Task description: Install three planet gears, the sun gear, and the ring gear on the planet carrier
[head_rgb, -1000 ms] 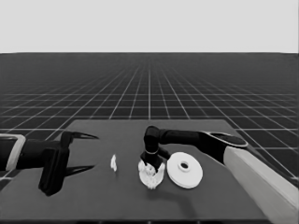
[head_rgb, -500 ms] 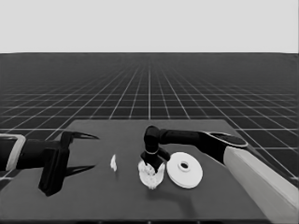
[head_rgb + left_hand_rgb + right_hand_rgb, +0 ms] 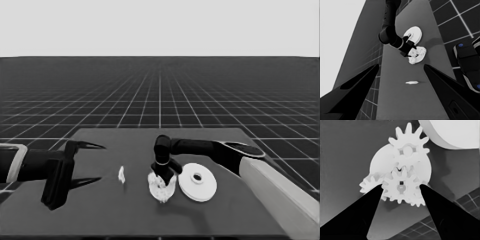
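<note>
Table [image 3: 125,210], dark, lies on a gridded floor under a pale band; only the right gripper has turned slightly since a second ago. Left gripper [image 3: 92,162] waits wide open at the left end. Left wrist view: thin white piece [image 3: 412,82], larger round part [image 3: 416,33] just beside the smaller. Right wrist view: right gripper [image 3: 401,187] straddles a centre gear [image 3: 400,185] among gears on the smaller round part [image 3: 381,161]; grip uncertain.

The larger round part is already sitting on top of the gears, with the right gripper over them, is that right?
No. The larger round part lies on the table beside the gears, which are uncovered, as the head view shows. The right gripper is over them.
</note>
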Controlling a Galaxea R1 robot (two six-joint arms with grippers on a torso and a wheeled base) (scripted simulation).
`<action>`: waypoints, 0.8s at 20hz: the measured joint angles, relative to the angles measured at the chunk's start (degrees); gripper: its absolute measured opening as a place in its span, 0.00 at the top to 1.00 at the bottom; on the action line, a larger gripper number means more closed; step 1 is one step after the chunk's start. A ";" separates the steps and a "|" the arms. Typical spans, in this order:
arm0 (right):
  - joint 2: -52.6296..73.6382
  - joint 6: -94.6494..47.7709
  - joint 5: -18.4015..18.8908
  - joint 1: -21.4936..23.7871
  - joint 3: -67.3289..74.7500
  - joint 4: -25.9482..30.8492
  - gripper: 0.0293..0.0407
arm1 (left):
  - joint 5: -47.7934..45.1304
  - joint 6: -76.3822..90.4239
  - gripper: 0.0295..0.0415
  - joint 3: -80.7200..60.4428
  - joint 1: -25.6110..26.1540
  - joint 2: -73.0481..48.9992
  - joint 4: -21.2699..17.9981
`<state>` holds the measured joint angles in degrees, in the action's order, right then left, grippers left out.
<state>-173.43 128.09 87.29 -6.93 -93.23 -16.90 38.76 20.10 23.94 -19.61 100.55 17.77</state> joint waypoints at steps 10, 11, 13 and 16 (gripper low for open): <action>0.00 6.00 0.00 0.00 0.00 0.00 0.86 | 0.00 0.00 0.25 0.00 0.00 0.00 0.00; 0.00 6.60 0.00 0.00 0.00 0.00 0.86 | 0.00 0.00 0.25 0.00 0.00 0.00 0.00; 0.00 7.80 0.00 0.00 0.00 0.00 0.86 | 0.00 0.00 0.25 0.00 0.00 0.00 0.00; 0.00 9.60 0.00 0.00 0.00 0.00 0.86 | 0.00 0.00 0.25 0.00 0.00 0.00 0.00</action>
<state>-173.43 137.69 87.29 -6.93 -93.23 -16.90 38.76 20.10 23.94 -19.61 100.55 17.77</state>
